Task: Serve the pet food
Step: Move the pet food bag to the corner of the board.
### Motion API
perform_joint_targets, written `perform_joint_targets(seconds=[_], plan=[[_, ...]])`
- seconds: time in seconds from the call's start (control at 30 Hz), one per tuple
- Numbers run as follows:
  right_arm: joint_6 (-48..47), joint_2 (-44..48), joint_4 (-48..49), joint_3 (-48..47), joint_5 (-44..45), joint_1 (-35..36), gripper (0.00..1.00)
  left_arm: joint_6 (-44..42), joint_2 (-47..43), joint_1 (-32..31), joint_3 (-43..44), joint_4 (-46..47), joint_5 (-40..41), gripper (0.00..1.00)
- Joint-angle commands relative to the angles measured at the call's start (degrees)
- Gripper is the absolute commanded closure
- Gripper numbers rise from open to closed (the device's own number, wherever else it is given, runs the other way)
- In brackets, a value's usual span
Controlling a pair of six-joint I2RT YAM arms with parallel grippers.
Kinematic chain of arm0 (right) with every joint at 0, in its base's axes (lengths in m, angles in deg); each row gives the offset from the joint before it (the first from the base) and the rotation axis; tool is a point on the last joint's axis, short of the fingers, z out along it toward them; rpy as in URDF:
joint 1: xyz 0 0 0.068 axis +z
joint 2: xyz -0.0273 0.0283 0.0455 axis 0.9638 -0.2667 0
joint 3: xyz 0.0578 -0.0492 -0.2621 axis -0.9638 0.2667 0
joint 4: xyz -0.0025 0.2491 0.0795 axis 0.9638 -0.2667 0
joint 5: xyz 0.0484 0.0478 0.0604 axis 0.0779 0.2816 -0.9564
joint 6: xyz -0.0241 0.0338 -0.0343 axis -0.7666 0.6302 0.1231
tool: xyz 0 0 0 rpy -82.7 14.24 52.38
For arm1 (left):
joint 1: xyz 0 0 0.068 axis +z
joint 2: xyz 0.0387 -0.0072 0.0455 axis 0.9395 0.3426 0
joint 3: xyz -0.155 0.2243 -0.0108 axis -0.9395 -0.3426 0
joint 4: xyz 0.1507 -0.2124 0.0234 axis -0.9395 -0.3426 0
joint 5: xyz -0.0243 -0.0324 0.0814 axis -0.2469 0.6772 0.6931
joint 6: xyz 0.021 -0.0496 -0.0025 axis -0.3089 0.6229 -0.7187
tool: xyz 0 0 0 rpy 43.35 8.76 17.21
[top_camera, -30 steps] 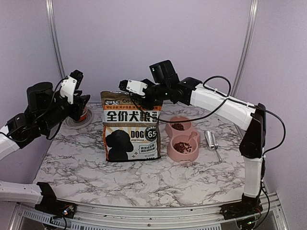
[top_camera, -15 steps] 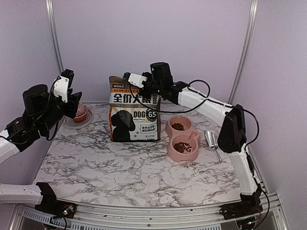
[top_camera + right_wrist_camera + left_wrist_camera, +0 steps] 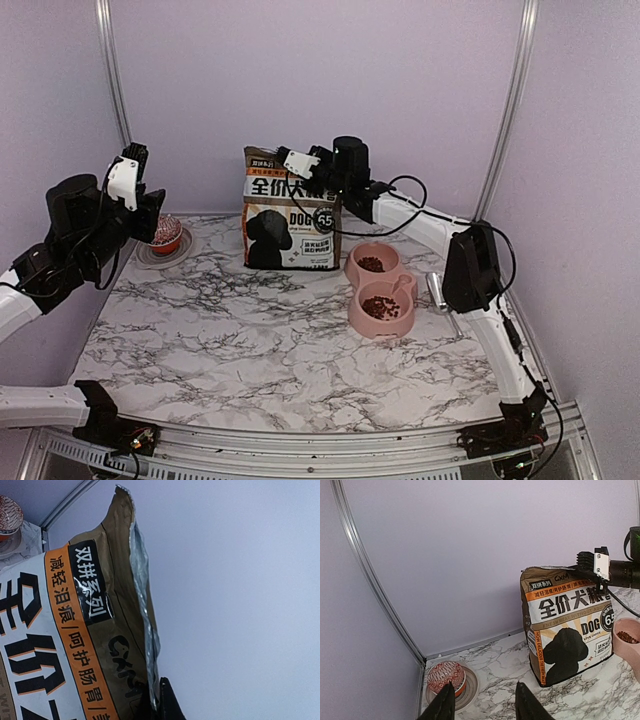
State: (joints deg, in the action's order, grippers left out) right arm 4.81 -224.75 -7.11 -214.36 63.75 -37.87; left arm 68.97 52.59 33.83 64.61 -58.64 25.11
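Note:
The brown-and-black pet food bag [image 3: 290, 215] stands upright at the back of the marble table [image 3: 250, 340]. My right gripper [image 3: 318, 172] is shut on the bag's top right edge. In the right wrist view its black fingers [image 3: 162, 705] pinch the bag's [image 3: 75, 630] silver-lined rim. Dark pet food kibble [image 3: 380, 305] lies in both cups of a pink double bowl [image 3: 392, 322]. My left gripper [image 3: 138, 190] hangs at the far left, open and empty. In the left wrist view the left gripper [image 3: 485, 686] points toward the back wall with the bag [image 3: 567, 625] to its right.
A reddish patterned bowl on a small dish [image 3: 165, 235] sits in the back left corner, seen just beyond my left fingers [image 3: 445, 702]. A metal scoop [image 3: 440, 292] lies right of the pink bowl. Lilac walls close in the back and both sides.
My right arm has carried the bag back and to the right, toward the rear wall, and stood it upright there. The left gripper has drawn slightly up and left, away from the dish.

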Motion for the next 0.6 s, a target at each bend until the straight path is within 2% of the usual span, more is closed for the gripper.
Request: perform_joint_targets(seconds=[0.0, 0.2, 0.43, 0.57], plan=[[-1.7, 2.1, 22.6, -5.6, -0.4, -3.3, 1.00, 0.9, 0.2, 0.7, -0.4, 2.2, -1.2, 0.58], [-2.0, 1.0, 31.1, -5.8, -3.5, -6.3, 1.00, 1.5, 0.2, 0.9, -0.3, 2.3, -2.0, 0.58], [-3.9, 2.1, 33.5, -3.2, -7.1, -8.1, 1.00, 2.1, 0.2, 1.0, -0.2, 2.3, -2.3, 0.58], [-6.0, 3.5, 34.1, 2.5, -9.1, -7.9, 1.00, 2.1, -0.1, 1.1, -0.1, 2.3, -2.6, 0.58]])
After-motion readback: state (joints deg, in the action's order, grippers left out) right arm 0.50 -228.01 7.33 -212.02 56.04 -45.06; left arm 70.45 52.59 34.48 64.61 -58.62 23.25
